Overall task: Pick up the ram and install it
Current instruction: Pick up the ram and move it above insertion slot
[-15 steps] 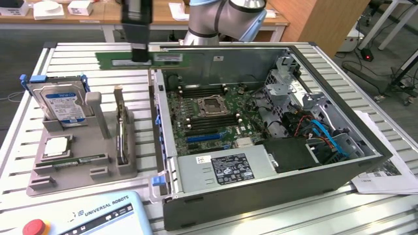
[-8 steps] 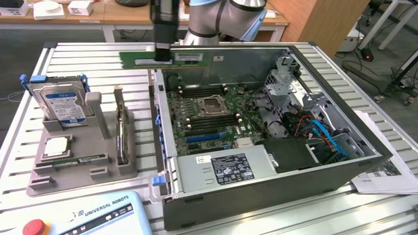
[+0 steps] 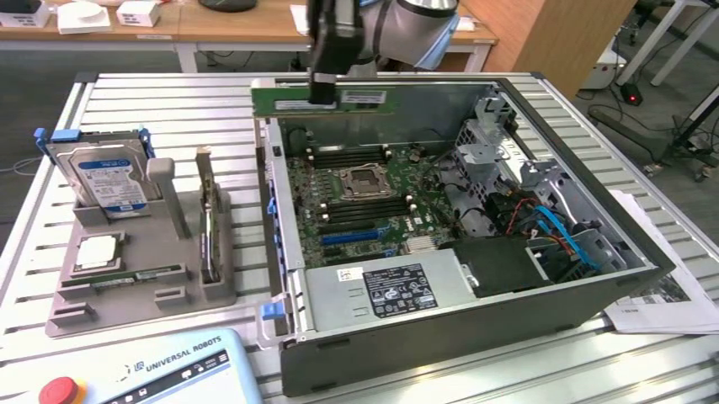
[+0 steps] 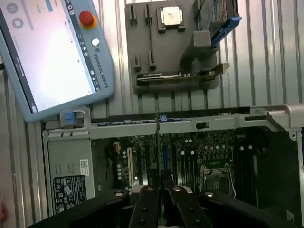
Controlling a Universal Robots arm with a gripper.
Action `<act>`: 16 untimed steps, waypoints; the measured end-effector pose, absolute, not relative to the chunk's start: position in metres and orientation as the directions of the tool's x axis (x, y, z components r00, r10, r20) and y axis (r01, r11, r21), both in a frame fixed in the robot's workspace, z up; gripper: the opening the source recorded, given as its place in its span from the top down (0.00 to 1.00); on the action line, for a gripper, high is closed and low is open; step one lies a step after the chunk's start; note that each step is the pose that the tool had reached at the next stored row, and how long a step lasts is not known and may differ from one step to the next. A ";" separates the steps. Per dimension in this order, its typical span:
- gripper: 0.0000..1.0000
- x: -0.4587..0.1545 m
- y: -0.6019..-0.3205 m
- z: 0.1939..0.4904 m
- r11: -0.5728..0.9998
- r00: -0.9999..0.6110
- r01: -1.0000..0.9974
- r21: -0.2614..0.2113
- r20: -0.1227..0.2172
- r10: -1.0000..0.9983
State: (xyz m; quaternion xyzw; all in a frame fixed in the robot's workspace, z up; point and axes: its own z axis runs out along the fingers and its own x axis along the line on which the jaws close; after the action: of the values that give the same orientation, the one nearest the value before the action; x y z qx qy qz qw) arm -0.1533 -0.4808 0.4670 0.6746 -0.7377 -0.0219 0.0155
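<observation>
On the exterior view's left, a grey holder tray sits on the table with a hard drive and a processor. Centre: end effector clamped on the ram, held level above the open computer case, near its rear wall. Right: cables. Risk, as I judge it: the stick meeting the memory slots skewed would jam rather than seat.

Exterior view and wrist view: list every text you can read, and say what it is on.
"UNIVERSAL ROBOTS": on the teach pendant.
Printed labels on the hard drive, the power supply and the ram: too small to read.
</observation>
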 end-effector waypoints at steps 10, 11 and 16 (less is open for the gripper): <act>0.87 -0.108 -0.481 0.467 0.089 -0.089 -0.995 0.053 -0.007 -0.996; 0.87 -0.104 -0.481 0.467 0.089 -0.089 -0.995 0.053 -0.007 -0.996; 0.87 -0.099 -0.481 0.467 0.089 -0.089 -0.995 0.053 -0.007 -0.996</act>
State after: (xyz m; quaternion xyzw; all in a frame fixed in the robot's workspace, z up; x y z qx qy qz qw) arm -0.0994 -0.4808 0.4670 0.6746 -0.7377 -0.0219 0.0155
